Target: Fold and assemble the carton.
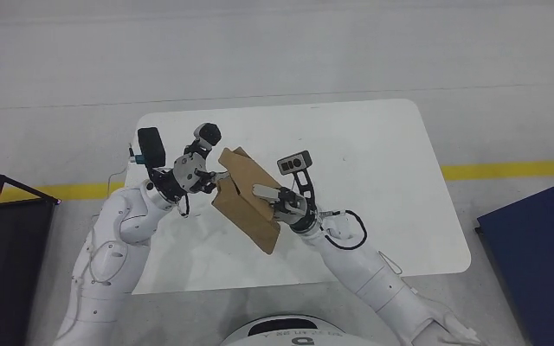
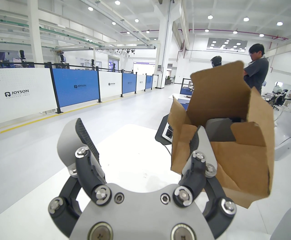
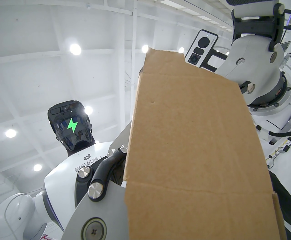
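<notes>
Above the white table (image 1: 381,173), brown carton (image 1: 247,208) clamped aloft by one wall in right gripper (image 1: 270,195); left gripper (image 2: 139,127) splayed wide (one finger (image 2: 201,145) against a flap).

White table (image 1: 372,173) on pale grey floor (image 1: 260,52), yellow line (image 1: 498,169) at right; far left blue-and-white barriers (image 2: 75,91), white column (image 2: 164,45), round ceiling lights (image 2: 246,19)

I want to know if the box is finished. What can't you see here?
Right wrist view: the carton covers most of the right end effector.
Top view: the carton's own walls hide its inside.
Left wrist view: a finger of the left end effector covers part of the carton.
</notes>
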Robot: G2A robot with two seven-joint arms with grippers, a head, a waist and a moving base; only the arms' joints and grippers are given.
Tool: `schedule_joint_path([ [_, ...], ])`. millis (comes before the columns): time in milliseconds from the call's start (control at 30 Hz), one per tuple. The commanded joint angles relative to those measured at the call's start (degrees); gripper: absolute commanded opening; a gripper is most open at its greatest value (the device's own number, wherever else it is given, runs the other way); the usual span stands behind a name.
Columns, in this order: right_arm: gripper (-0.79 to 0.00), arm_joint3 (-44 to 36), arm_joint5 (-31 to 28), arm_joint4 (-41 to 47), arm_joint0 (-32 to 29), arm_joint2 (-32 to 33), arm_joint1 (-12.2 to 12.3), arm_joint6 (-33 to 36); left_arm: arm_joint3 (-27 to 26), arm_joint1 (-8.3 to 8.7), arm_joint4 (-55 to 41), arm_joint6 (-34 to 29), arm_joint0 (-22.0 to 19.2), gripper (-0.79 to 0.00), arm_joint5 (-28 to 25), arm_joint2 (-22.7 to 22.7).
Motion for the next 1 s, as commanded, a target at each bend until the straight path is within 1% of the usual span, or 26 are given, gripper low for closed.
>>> schedule_joint_path([
  [0, -0.785, 0.21, 0.03, -0.05, 0.13, 0.01, -0.17, 0.03, 0.22, -0.05, 0.45, 0.19, -0.25, 0.0, -0.02, 0.42],
  [467, -0.785, 2.0, 0.7, 0.3, 1.2, 0.37, -1.52, 0.7, 1.48, -0.11, 2.95, -0.1, -1.72, 0.0, -0.2, 1.48],
  [667, -0.785, 2.58, 0.99, 0.31, 1.55, 0.74, -2.03, 0.99, 1.44, 0.05, 6.02, -0.12, -1.86, 0.0, -1.56, 1.64],
  [800, -0.785, 2.73, 1.13, 0.18, 1.71, 1.0, -2.36, 1.13, 2.21, -0.1, 3.03, 1.66, -2.04, 0.0, -0.15, 1.37],
  [967, -0.785, 3.04, 1.2, 0.0, 1.69, 1.42, -2.72, 1.2, 2.73, -0.09, -1.52, 2.26, -2.48, 0.0, 0.99, 0.08],
])
